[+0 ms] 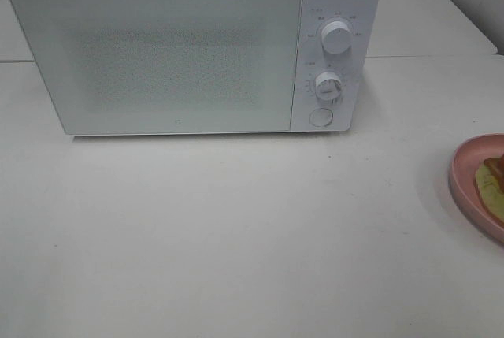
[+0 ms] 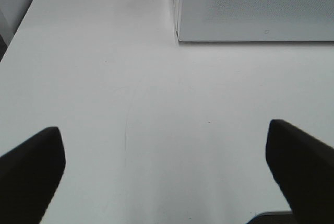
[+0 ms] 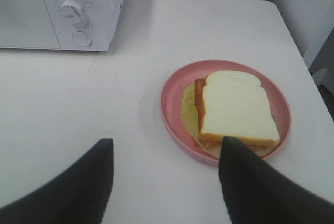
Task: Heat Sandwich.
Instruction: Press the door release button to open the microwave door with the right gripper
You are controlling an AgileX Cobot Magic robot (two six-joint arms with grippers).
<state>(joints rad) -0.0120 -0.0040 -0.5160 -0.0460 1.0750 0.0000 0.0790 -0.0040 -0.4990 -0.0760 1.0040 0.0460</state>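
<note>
Sandwich (image 3: 237, 109) lies flat on a round pink plate (image 3: 171, 110): white top slice uppermost, tan crust along its edges, pink ham and pale green lettuce showing past one side. The plate stands on the white desk (image 1: 236, 235), right of the microwave (image 1: 173, 54) and nearer the front. In the high view the picture's right edge cuts off most of the plate and the sandwich.

Microwave: white, door shut, standing at the back of the desk. Its control panel carries two knobs, upper (image 1: 336, 37) and lower (image 1: 328, 84), with a round button (image 1: 320, 117) beneath.

Right claw (image 3: 168, 143): spread wide, nothing between the fingers. It is near the plate; one dark finger (image 3: 255, 187) overlaps the plate's near rim and a corner of the sandwich. Contact cannot be told.

Left claw (image 2: 163, 130): also spread wide and holding nothing. It is over bare desk, with the microwave's lower front corner ahead of it.
</note>
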